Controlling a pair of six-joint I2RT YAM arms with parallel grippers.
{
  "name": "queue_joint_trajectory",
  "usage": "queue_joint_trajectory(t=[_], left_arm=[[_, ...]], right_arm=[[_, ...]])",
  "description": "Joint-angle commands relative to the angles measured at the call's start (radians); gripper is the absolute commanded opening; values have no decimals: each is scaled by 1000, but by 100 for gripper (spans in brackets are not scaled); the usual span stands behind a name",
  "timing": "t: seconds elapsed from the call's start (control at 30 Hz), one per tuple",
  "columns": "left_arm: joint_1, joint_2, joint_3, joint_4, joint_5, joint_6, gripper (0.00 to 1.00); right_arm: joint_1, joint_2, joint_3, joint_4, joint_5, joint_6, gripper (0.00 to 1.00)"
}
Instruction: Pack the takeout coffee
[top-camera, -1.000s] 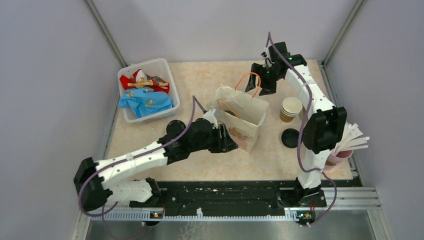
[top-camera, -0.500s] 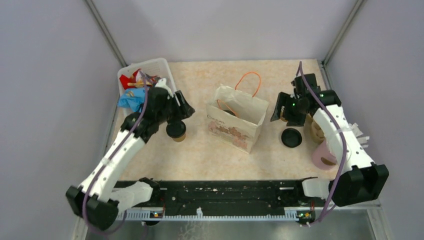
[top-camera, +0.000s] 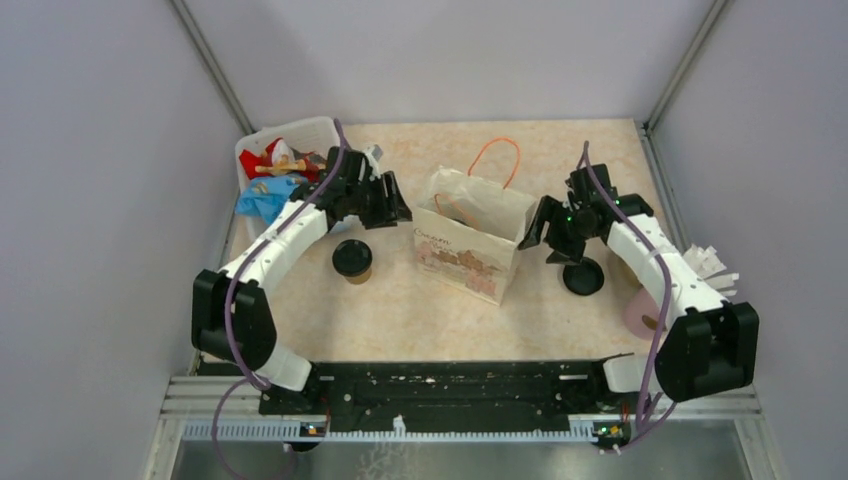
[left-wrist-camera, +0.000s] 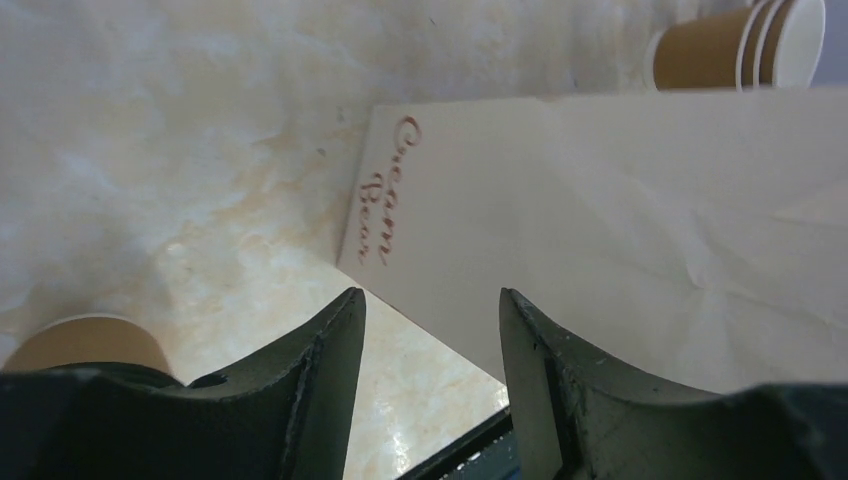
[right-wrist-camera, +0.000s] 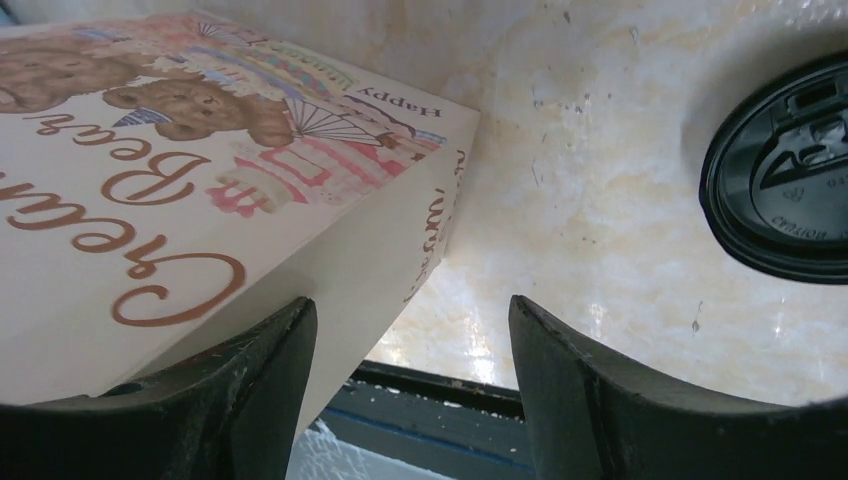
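One takeout coffee cup (top-camera: 352, 261), brown with a black lid on it, stands on the table left of the white paper bag (top-camera: 470, 238). It shows as a brown edge (left-wrist-camera: 85, 345) low in the left wrist view. A stack of brown cups (left-wrist-camera: 740, 45) stands right of the bag. A loose black lid (top-camera: 583, 277) (right-wrist-camera: 785, 180) lies right of the bag. My left gripper (top-camera: 393, 205) (left-wrist-camera: 430, 300) hovers open at the bag's left side and holds nothing. At the bag's right corner my right gripper (top-camera: 535, 225) (right-wrist-camera: 410, 305) is open and empty too.
A white basket (top-camera: 335, 135) of coloured wrappers sits at the back left. A pink cup (top-camera: 645, 315) with white sticks (top-camera: 712, 266) is at the right edge, behind my right arm. The bag's orange handle (top-camera: 497, 150) sticks up at the back.
My left gripper has moved off the lidded cup to the bag's left side; the cup stays standing. My right gripper has swung from the cups toward the bag's right corner.
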Motion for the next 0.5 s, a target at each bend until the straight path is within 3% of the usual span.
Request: queue_joint_trajectory(t=[0.0,0.13,0.3,0.47], left_arm=[[-72,-43,-59,115,92,-37,58],[-126,-57,-108,175,111,-85,58],[-144,-87,-108,105,35,-66,59],[-95,-207,-41,-121,-100,21,72]], right_arm=[[-11,49,94,75,9,-2,70],[-24,103,158,61,28,-46,70],[-60,166,261,-15,100,-127,71],[-65,132,326,-164,317,-238,74]])
